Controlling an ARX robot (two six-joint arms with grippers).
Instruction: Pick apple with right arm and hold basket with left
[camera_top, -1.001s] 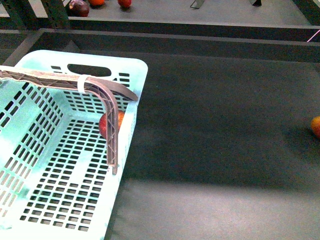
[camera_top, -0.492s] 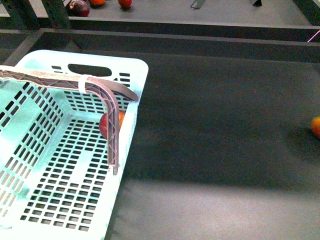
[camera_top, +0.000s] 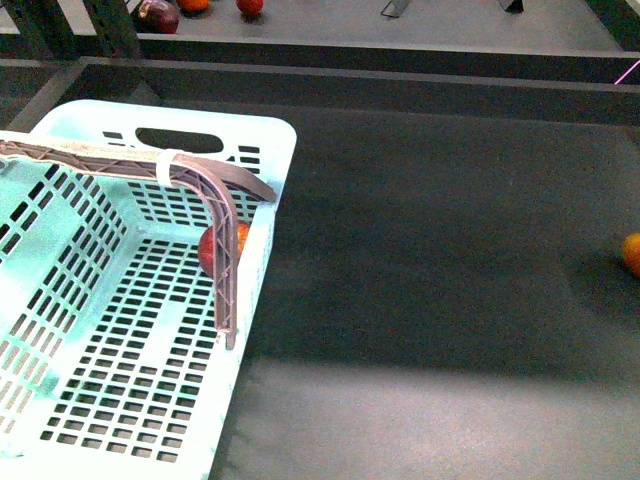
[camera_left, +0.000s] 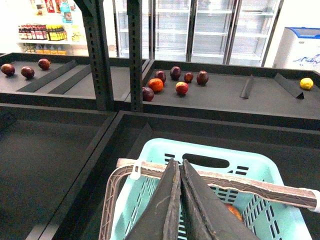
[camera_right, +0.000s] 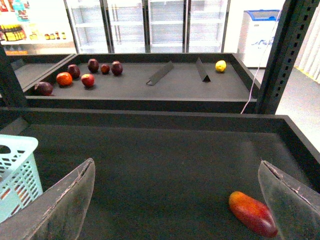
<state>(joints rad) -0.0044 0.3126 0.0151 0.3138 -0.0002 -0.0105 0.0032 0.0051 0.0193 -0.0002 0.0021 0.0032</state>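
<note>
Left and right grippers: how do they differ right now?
The left gripper has its dark pads pressed together at the basket; the right gripper has its pads spread wide. The left sits over the basket; the right hangs over bare dark shelf, a red-orange fruit between its pads' span. Neither holds fruit.

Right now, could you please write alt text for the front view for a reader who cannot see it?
A pale mint-green basket sits at the left of a dark tray, with its curved lattice handle resting by its right wall. A red apple lies inside the basket behind that handle, and another reddish-orange fruit shows at the tray's far right edge.
</note>
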